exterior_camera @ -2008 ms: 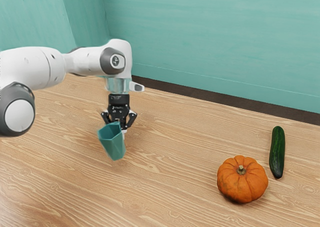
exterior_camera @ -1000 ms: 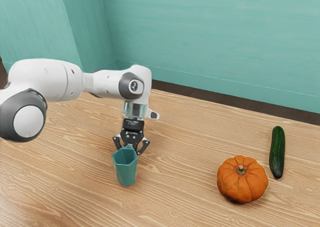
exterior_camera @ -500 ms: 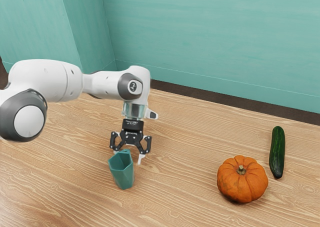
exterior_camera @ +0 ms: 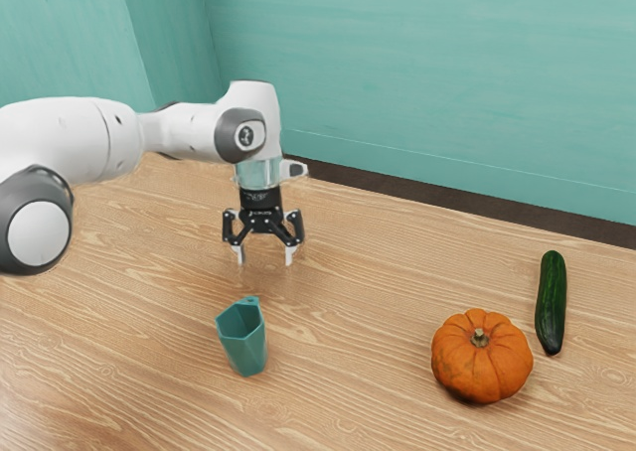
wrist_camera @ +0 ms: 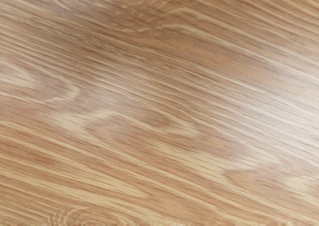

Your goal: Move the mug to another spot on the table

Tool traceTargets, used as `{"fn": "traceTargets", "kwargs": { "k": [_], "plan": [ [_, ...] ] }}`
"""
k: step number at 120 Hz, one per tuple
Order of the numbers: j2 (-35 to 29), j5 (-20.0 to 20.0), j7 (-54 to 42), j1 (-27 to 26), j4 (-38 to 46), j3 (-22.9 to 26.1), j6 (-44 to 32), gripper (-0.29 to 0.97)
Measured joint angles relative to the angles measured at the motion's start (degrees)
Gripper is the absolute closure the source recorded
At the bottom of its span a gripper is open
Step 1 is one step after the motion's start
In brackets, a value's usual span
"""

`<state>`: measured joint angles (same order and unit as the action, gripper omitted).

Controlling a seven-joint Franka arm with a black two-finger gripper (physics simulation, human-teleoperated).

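Note:
A teal faceted mug (exterior_camera: 242,337) stands upright on the wooden table (exterior_camera: 358,272), toward the front and left of the middle in the exterior view. My gripper (exterior_camera: 263,257) hangs open above and a little behind the mug, well apart from it, with nothing between its fingers. Under my hand the wrist view looks down on bare wood grain of the table (wrist_camera: 159,106).
An orange pumpkin (exterior_camera: 481,356) sits at the exterior view's right front. A dark green cucumber (exterior_camera: 551,301) lies beyond it near the right edge. Teal walls close off the back, with a dark baseboard along the table's far edge.
My gripper carried the mug rightward and set it down, then opened. Since half a second ago it has risen and drawn back from the mug, which stays put.

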<state>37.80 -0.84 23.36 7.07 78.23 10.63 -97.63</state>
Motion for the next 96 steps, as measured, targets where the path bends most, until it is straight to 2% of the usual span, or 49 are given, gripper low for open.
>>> {"fn": "traceTargets", "kwargs": {
  "k": [11, 31, 55, 67, 96],
  "plan": [
    [-6.76, -0.04, -2.45, -0.03, 4.29, -0.77, -1.42, 0.01],
    [-25.03, -0.60, -6.56, 0.02, 16.31, -3.15, -1.46, 0.00],
    [-39.39, -0.48, -11.94, -0.88, 18.34, -8.02, 2.75, 0.00],
    [-42.11, -0.22, -13.77, -1.09, 18.01, -9.07, 5.56, 0.00],
    [-42.52, -0.10, -17.29, -3.17, 17.87, -9.65, 8.77, 0.00]
  ]
}}
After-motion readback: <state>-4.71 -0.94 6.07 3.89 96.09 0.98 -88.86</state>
